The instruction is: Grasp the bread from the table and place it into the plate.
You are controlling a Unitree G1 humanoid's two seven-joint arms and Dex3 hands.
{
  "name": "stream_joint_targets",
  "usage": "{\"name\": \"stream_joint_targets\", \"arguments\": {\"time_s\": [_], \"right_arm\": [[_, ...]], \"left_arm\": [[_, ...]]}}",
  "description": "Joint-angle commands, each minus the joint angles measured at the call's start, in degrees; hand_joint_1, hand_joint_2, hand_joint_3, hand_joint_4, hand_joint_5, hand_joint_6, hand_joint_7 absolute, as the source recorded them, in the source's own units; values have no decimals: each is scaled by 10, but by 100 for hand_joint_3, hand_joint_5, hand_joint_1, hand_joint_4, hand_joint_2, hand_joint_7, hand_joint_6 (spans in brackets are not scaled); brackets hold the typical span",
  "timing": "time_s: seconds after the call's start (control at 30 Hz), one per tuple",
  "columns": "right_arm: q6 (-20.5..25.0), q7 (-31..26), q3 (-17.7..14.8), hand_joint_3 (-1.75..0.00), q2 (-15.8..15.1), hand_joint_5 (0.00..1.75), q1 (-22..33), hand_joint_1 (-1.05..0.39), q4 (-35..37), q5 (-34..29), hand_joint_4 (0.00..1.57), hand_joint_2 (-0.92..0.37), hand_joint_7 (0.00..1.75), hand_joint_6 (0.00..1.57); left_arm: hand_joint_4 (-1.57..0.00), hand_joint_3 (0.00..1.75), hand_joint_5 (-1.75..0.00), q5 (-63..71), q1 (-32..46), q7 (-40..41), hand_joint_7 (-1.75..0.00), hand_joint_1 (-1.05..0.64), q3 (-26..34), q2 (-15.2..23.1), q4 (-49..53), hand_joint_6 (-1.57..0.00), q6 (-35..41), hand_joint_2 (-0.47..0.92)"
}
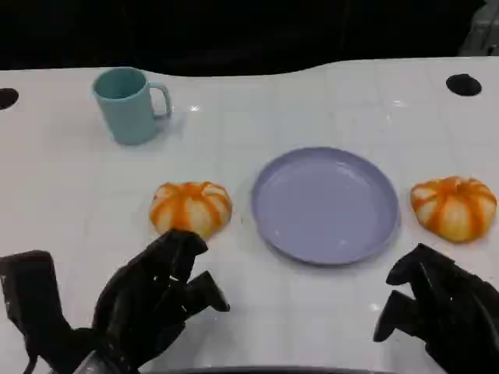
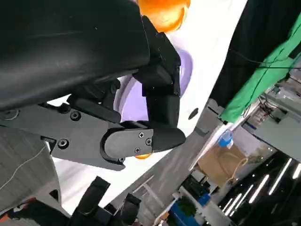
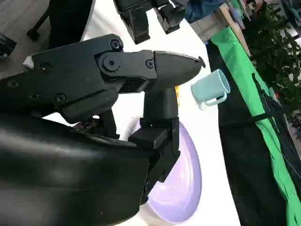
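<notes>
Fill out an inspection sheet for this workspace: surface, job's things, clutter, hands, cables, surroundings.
Surface: white table, two dark round holes near the far corners.
Job's things: left bread left of the purple plate, right bread to its right; both on the table, plate empty.
Clutter: teal mug, upright, far left.
Hands: left hand just short of the left bread, fingers apart, holding nothing; right hand near the right bread, holding nothing.
Cables: nothing seen on the table.
Surroundings: green cloth and dark drape beyond the far edge.
</notes>
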Motion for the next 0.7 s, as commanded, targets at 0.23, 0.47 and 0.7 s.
{"name": "stream_joint_targets", "arguments": {"time_s": [0.23,0.47,0.7], "right_arm": [[-5,3,-5,-42,-8,175,-5,-43,0,-2,69,-92,158,56],[5,-10,-6,-39,-1,175,-8,-43,-2,1,69,-92,157,57],[-2,-11,0,-39,0,175,-9,-43,-1,-3,69,-92,157,58]], "left_arm": [[-79,44,-175,-1,-8,5,-169,-54,4,4,0,-53,-1,92],[-79,45,-175,4,-13,-1,-171,-53,4,9,5,-52,-10,92],[-70,38,-175,35,-19,-16,-162,-57,-6,23,12,-49,-54,92]]}}
